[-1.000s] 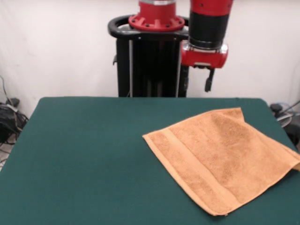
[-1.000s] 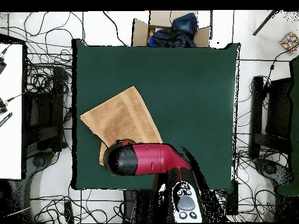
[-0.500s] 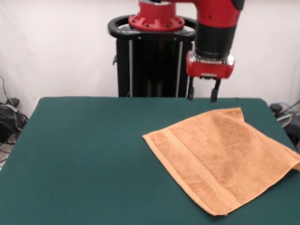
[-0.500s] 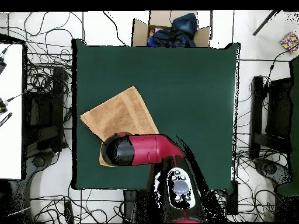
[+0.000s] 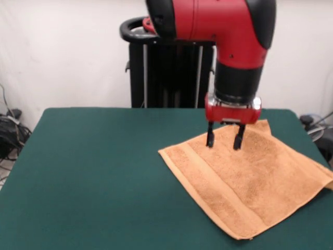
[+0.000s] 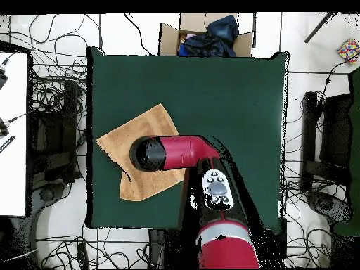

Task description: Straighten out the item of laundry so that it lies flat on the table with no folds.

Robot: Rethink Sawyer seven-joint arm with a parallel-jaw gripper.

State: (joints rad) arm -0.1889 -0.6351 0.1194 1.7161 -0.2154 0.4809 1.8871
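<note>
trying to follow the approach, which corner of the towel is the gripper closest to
The far corner, nearest the pedestal. The open gripper hangs beside it over the towel; the other corners lie further off.

You've got two angles. The front camera sits raised across the table (image 5: 93,172), close in, looking down at an angle towards the arm (image 5: 229,47) and the wall behind. The overhead camera looks straight down from high up, taking in the whole table (image 6: 225,105) plus cable-strewn floor around it. Both share the tabletop, towel (image 5: 250,177) and arm.
</note>
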